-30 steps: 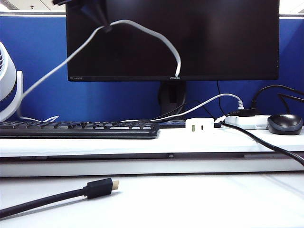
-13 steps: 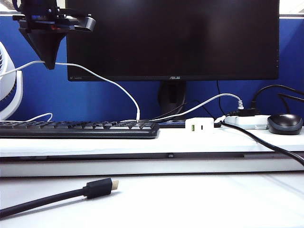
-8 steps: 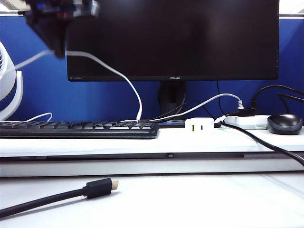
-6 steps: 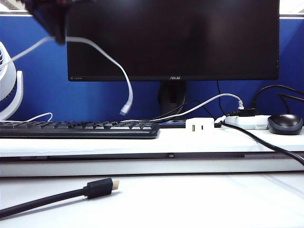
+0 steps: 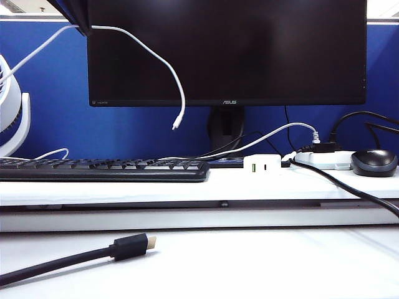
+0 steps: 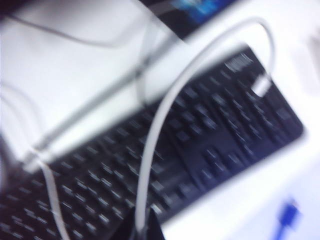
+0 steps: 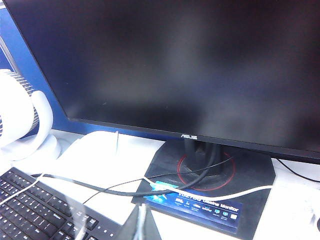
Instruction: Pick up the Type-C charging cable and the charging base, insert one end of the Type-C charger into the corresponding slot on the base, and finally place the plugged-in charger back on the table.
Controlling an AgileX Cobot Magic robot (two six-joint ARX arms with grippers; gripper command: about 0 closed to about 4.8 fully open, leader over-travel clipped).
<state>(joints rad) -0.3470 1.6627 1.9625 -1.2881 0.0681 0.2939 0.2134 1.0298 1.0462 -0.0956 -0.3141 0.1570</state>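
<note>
Now – left gripper (image 6: 142, 231) pinches thin white Type-C charging cable (image 5: 159, 62), moved at about the same height, plug off keyboard (image 5: 103, 169) | right gripper (image 7: 141, 225) pressed together – unmoved

One monitor (image 5: 226, 50), one keyboard (image 5: 103, 169), one mouse (image 5: 373, 162) and one fan (image 5: 11, 112) stand on the bench (image 5: 249, 261). There are two thin white cables, one white charging block (image 5: 262, 164) and one power strip (image 5: 324, 160). One black cable with a gold-tipped plug (image 5: 128, 246) lies at 7 o'clock, and one left hand (image 5: 75, 12) shows at 11 o'clock.
</note>
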